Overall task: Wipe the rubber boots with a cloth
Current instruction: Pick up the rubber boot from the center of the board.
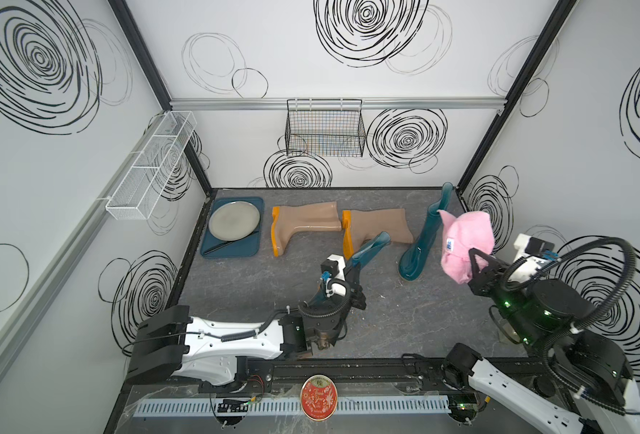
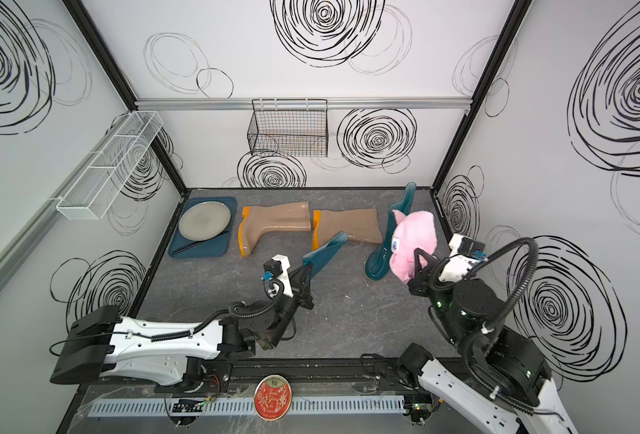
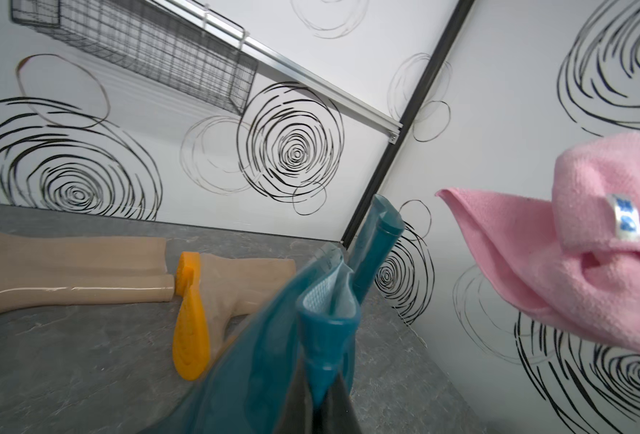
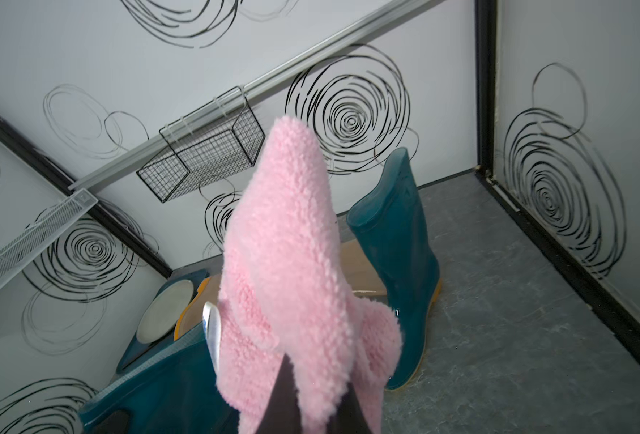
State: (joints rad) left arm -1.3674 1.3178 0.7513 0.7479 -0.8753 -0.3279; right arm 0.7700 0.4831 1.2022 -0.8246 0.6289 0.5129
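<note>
The left end effector is clamped shut on the upper shaft of the tilted teal boot. The boot leans with its open top toward the back of the desk. In the left wrist view its rim stands folded and partly open beyond the jaws. The foot of this boot sits beneath the arm, so it is hard to say whether its sole rests on the desk.

The right end effector is closed on the cloth and holds it bunched in the air at the right side of the desk. A white tag shows on the cloth's side. The cloth hangs just beside the upright teal boot, which stands on its sole near the back right corner. In the left wrist view a gap shows between them, so they seem apart.

The two beige boots lie on their sides in a row along the back of the desk, one next to the tray and the other between it and the upright teal boot. Their orange soles face the tray side.

The tray carries a round grey plate. A black wire basket hangs on the back wall and a white mesh basket on the left wall. A round red tin sits at the front edge.
</note>
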